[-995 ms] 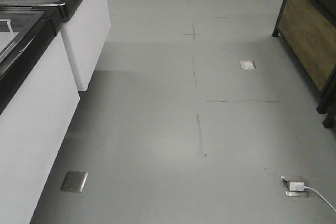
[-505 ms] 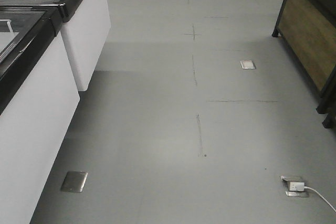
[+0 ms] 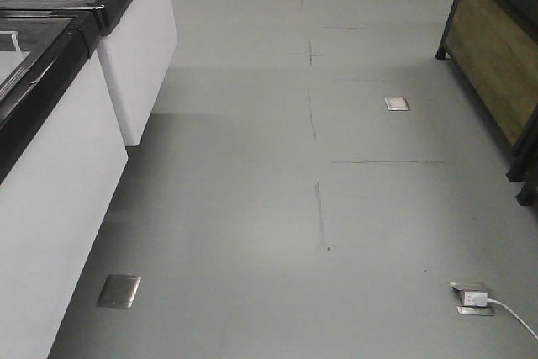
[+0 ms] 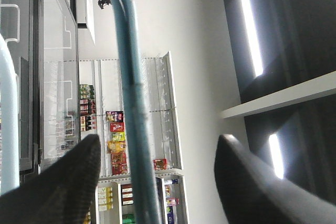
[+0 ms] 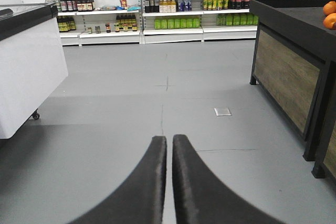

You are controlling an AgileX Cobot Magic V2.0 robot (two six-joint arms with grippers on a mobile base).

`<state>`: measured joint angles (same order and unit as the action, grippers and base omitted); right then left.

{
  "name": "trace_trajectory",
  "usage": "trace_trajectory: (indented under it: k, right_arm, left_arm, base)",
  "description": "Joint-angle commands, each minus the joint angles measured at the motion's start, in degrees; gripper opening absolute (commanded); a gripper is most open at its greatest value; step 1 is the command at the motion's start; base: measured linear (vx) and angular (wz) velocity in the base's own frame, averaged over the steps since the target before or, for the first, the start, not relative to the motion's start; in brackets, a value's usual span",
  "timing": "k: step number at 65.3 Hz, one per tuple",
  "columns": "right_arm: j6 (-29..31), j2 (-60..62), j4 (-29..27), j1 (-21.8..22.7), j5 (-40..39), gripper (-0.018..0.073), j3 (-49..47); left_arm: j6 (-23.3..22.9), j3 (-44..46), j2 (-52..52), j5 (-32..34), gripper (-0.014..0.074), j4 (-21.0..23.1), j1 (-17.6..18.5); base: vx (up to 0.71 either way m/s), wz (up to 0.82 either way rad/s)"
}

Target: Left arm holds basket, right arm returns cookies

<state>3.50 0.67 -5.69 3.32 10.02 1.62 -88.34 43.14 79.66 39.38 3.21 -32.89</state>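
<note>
Change record, front view: none, with grey floor (image 3: 252, 208), white freezer cabinets (image 3: 50, 208), floor plates (image 3: 118, 290), white plug (image 3: 476, 298) and wood-panelled stand (image 3: 496, 48) all registering at positions identical to both earlier pictures.

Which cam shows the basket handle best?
Left wrist view: the light blue basket handle passes through the open left pincer, close up. The front-facing and right wrist views show none of it, only shop floor.

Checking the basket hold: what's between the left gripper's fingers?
Left wrist view: the light blue basket handle runs between the left gripper's fingers, which stand wide apart, not clamped on it.
</note>
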Motion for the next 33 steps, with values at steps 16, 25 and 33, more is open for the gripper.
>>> trace_trajectory:
  k: [16, 25, 33]
  right_arm:
    - [0.5, 0.7, 0.2, 0.1, -4.0, -0.0006, 1.0]
    - [0.5, 0.7, 0.2, 0.1, -4.0, -0.0006, 1.0]
    - [0.5, 0.7, 0.2, 0.1, -4.0, -0.0006, 1.0]
  left_arm:
    - [-0.4, 1.9, -1.6, 3.5, 0.0307, -0.2, -0.1]
    - [-0.4, 1.9, -1.6, 2.4, 0.0165, 1.1, -0.1]
    - [-0.4, 1.9, -1.6, 1.5, 0.0032, 2.0, -0.1]
  base:
    - [0.00, 0.00]
    - [0.00, 0.00]
    - [0.00, 0.00]
